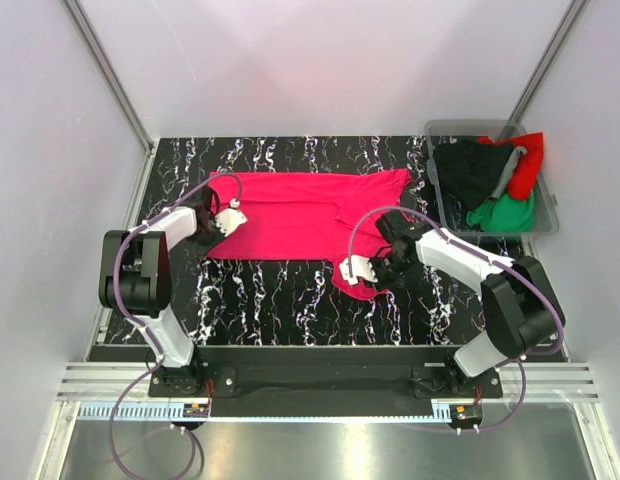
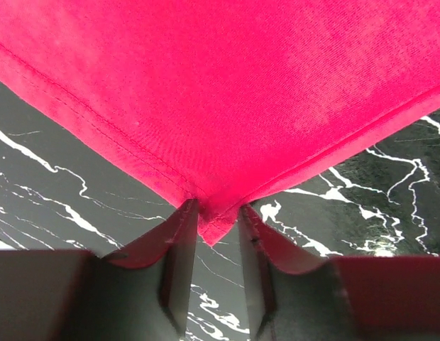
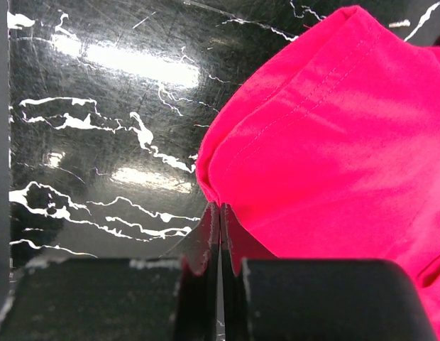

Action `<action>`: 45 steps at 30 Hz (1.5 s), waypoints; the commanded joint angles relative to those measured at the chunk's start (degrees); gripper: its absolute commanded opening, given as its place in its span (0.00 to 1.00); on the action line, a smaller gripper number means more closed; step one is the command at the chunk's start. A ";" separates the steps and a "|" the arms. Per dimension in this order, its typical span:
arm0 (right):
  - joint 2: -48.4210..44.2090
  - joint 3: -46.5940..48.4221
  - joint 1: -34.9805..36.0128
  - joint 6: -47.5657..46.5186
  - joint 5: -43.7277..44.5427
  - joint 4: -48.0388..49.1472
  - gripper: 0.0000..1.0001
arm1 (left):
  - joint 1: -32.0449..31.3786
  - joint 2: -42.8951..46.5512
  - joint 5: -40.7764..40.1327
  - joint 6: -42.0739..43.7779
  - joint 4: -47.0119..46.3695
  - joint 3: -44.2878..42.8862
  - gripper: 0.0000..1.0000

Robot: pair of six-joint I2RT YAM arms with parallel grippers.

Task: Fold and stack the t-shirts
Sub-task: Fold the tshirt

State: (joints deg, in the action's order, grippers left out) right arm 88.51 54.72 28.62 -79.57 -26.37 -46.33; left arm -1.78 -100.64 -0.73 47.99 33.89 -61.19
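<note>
**Near right.** My right claw (image 3: 220, 208) has its jaws pressed together on a folded edge of the crimson-pink t-shirt (image 1: 290, 212), at the flap that reaches nearest me over the worktop (image 1: 280, 295). The stitched hem bunches just above the tips, so I judge this hold shallow.

**Left, a little farther.** My left claw (image 2: 215, 213) has its jaws a little apart, with a left-hand corner of the shirt lying between them. Bare worktop shows through the gap, so I read this claw as open and not pinching.

**Middle.** The shirt lies spread mostly flat, its long side running left to right between the two claws.

**Far right.** A grey bin (image 1: 480, 124) holds a black t-shirt (image 1: 470, 170), a red t-shirt (image 1: 530, 160) and a green t-shirt (image 1: 510, 212), heaped and not yet folded.

**Step in hand, as I judge it.** I am securing two hold points for the first fold.
- I close the left claw only once the corner sits deep between the jaws.
- I raise both claws evenly, only slightly.
- I keep the cloth taut between them without stretching it.
- I carry the held edge across so that hem meets hem.

A shallow pinch on either side risks a slip and a crooked crease.
</note>
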 commanded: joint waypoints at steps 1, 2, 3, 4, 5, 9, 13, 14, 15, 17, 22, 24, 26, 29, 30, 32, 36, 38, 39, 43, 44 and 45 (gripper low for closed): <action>-0.18 2.23 0.65 3.71 0.70 0.80 0.01 | 0.29 -1.22 0.91 1.40 -1.19 -0.69 0.16; -0.18 2.76 0.65 4.42 1.32 0.89 0.00 | 0.29 -1.14 0.91 1.84 -1.19 -0.69 0.10; -0.35 2.94 0.65 5.03 1.76 0.89 0.00 | 0.37 -1.05 0.91 1.93 -1.02 -0.69 0.06; -0.96 2.94 0.73 6.00 2.46 1.15 0.00 | 0.38 -0.88 0.91 2.11 -1.02 -0.60 0.00; -1.49 2.94 0.65 6.70 2.90 1.50 0.00 | 0.38 -0.44 0.91 2.28 -0.93 -0.60 0.00; -4.22 3.02 0.56 11.09 4.57 2.12 0.00 | 0.38 0.62 0.91 2.37 -0.84 -0.60 0.00; -8.43 5.30 0.03 17.32 7.38 2.82 0.00 | 0.38 1.24 0.82 2.55 -0.93 -0.34 0.00; -9.05 5.83 -0.23 18.47 8.00 2.73 0.00 | 0.38 1.50 0.91 2.55 -0.93 -0.33 0.00; -9.67 6.45 -0.49 19.36 8.61 2.82 0.00 | 0.38 1.76 0.91 2.64 -0.84 -0.33 0.00; -10.90 8.64 -2.16 22.43 9.67 3.26 0.00 | 0.38 2.29 0.91 2.73 -0.67 -0.68 0.00; -9.42 16.11 -10.67 29.29 8.18 3.96 0.00 | 0.38 3.69 1.08 1.68 -0.32 -3.06 0.00; -8.45 18.91 -12.62 30.17 7.74 4.40 0.00 | 0.38 4.05 1.70 0.88 -0.23 -4.46 0.00; -6.43 20.77 -14.90 30.53 7.56 4.58 0.00 | 0.38 4.57 2.31 -0.17 -0.05 -5.43 0.00; -3.79 24.29 -16.22 30.97 6.95 5.10 0.00 | 0.38 5.01 2.58 -0.96 0.12 -6.92 0.00; -3.09 26.03 -16.40 31.05 6.95 5.37 0.00 | 0.38 5.02 2.49 -1.05 0.12 -7.71 0.00; -0.98 27.80 -16.40 31.14 6.60 5.81 0.00 | 0.38 4.75 2.40 -1.67 0.04 -8.59 0.00; 3.67 32.89 -16.49 32.02 6.25 6.16 0.00 | 0.46 3.70 1.52 -2.72 -0.23 -12.53 0.00; 5.00 34.22 -16.49 31.76 6.07 6.16 0.00 | 0.46 2.21 1.17 -2.90 -0.31 -14.47 0.00; 5.70 35.62 -16.41 31.32 6.07 6.25 0.00 | 0.46 1.51 0.91 -3.07 -0.31 -16.83 0.00; 10.09 38.79 -16.49 29.92 6.77 6.16 0.00 | 0.46 -2.53 0.91 -3.69 -0.05 -22.03 0.00; 10.89 39.49 -16.49 29.48 6.86 6.16 0.00 | 0.46 -3.07 0.91 -3.69 0.04 -22.91 0.00; 11.68 40.89 -16.49 29.12 6.86 6.25 0.00 | 0.46 -3.68 0.91 -3.52 0.12 -24.31 0.00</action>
State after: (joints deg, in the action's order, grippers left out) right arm 98.39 91.24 12.32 -49.21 -19.11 -41.54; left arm -1.78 -102.37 -0.05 45.10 34.74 -81.28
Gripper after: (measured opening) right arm 0.011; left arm 0.019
